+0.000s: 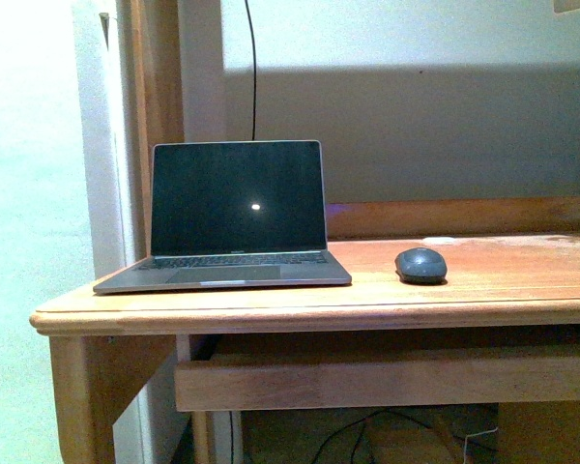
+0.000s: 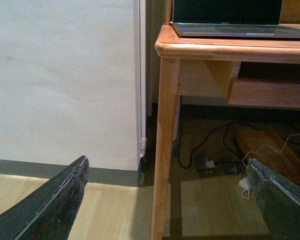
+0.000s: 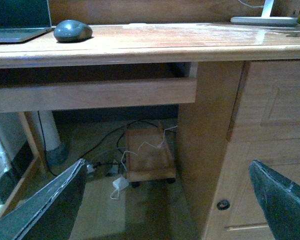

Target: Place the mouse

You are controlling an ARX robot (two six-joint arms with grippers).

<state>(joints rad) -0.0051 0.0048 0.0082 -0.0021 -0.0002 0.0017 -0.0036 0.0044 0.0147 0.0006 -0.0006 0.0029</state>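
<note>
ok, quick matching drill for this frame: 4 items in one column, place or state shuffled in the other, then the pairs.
Items:
1. mouse
2. laptop
3. left gripper
4. cables

Place or state:
A. on the floor under the desk
B. open, screen dark, on the left part of the desk top
C. on the desk top, just right of the laptop, not touching it
D. jaws wide apart, empty, low beside the desk leg

Pairs: 1-C, 2-B, 3-D, 4-A
</note>
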